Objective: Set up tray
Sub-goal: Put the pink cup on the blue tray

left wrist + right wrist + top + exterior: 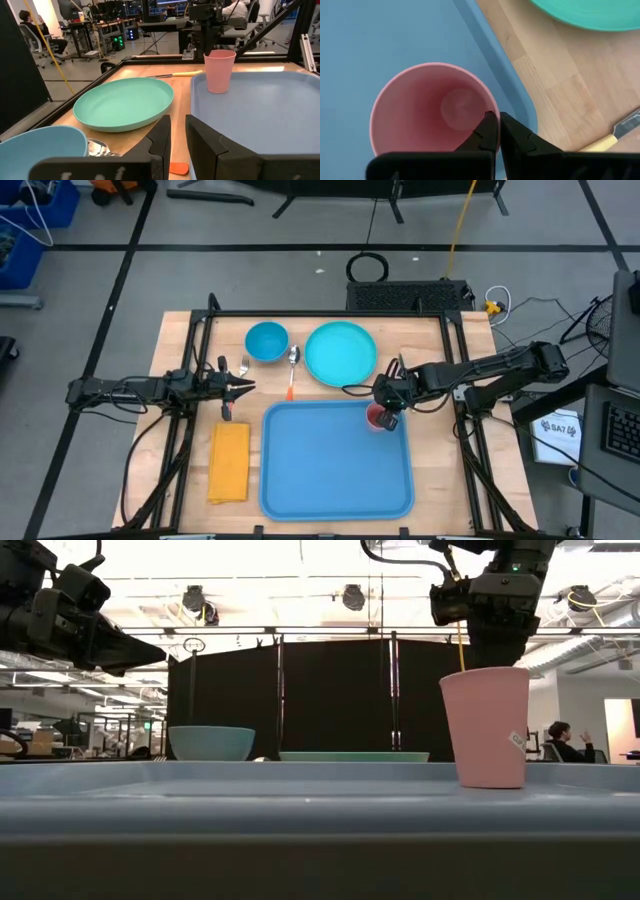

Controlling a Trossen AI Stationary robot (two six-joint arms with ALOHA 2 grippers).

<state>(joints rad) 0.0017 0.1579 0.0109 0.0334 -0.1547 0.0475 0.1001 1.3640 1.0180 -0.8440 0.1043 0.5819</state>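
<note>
Pink cup (377, 417) stands upright in the blue tray's (330, 475) far right corner, my right fingers (388, 418) shut on its rim; snagging that rim could topple it. Low view: cup beside the tray's edge. Left wrist: my left fingers (176, 131) narrowly parted, empty, near the turquoise plate (125, 103) and blue bowl (42, 145), off-tray on the bench (150, 75).

Bright overhead lights, ceiling glare low view; foreground blurred.
</note>
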